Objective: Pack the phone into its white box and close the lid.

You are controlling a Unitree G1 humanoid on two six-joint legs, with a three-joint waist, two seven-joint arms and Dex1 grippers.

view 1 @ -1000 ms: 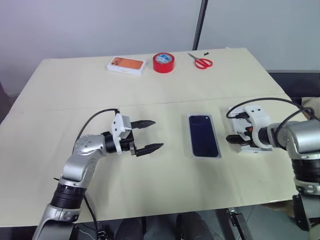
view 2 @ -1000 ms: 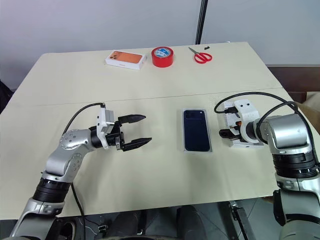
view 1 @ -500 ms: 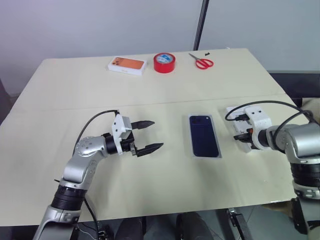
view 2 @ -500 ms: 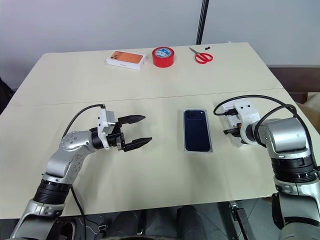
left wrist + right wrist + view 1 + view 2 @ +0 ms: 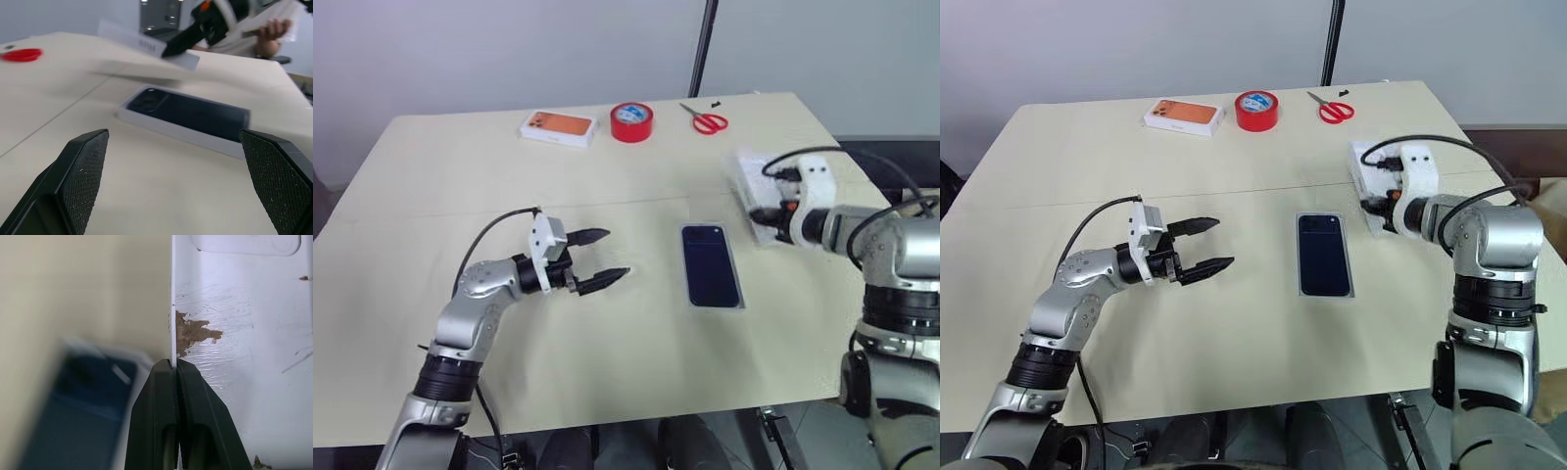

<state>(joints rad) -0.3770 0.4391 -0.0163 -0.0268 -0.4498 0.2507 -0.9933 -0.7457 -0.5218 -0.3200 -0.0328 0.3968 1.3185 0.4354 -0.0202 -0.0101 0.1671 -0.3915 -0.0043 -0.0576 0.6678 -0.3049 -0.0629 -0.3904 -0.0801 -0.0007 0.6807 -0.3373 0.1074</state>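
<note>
Across the beige tabletop [image 5: 607, 372] in the left eye view, the slim dark navy-blue phone [image 5: 711, 265] lies flat inside the shallow white box [image 5: 688, 294], whose thin walls frame it, so that packing step looks done. Off to its right, the right gripper [image 5: 766, 212] holds the white rectangular lid [image 5: 746, 181] lifted and tilted above the tabletop, probably to carry it over the box. The left gripper [image 5: 602, 258] hovers left of the box, fingers spread wide and empty, perhaps ready to steady it. The right eye view shows an orange-topped white box [image 5: 1184, 116], a red tape roll [image 5: 1256, 110] and red-handled scissors [image 5: 1334, 110] along the far edge, well apart from the work. From the left wrist view, the phone rests level in the box between the wide fingers, the lid raised behind. From the right wrist view, the fingers are pinched tight on the lid's thin wall, its plain white, scuffed inside showing.
</note>
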